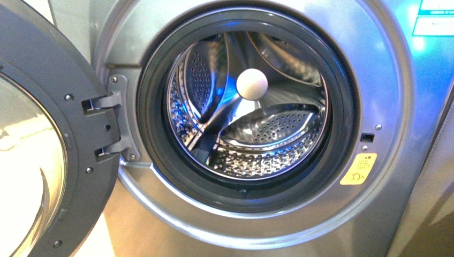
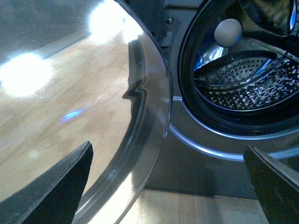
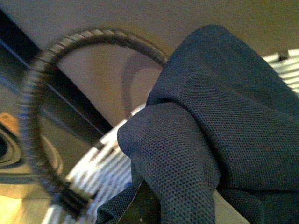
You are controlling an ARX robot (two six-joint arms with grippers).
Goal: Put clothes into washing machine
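The washing machine (image 1: 375, 80) fills the front view, silver-grey, its porthole uncovered and the shiny perforated drum (image 1: 267, 155) showing inside the dark gasket (image 1: 152, 134). Its dark grey door (image 1: 48, 107) is swung out to the left. Neither arm shows in the front view. In the left wrist view my left gripper (image 2: 168, 186) is open with nothing between its fingers, close to the door's glass (image 2: 70, 93) and low in front of the porthole. In the right wrist view the clothes (image 3: 210, 116), dark blue-grey fine-ribbed fabric, are bunched over my right gripper (image 3: 180, 205), which is shut on them.
A white centre cap shows inside the drum. The door hinges (image 1: 104, 126) sit left of the porthole and a yellow sticker (image 1: 358, 168) at its lower right. Light wooden floor (image 2: 196, 210) lies under the machine. A black ribbed basket handle loops beside the clothes.
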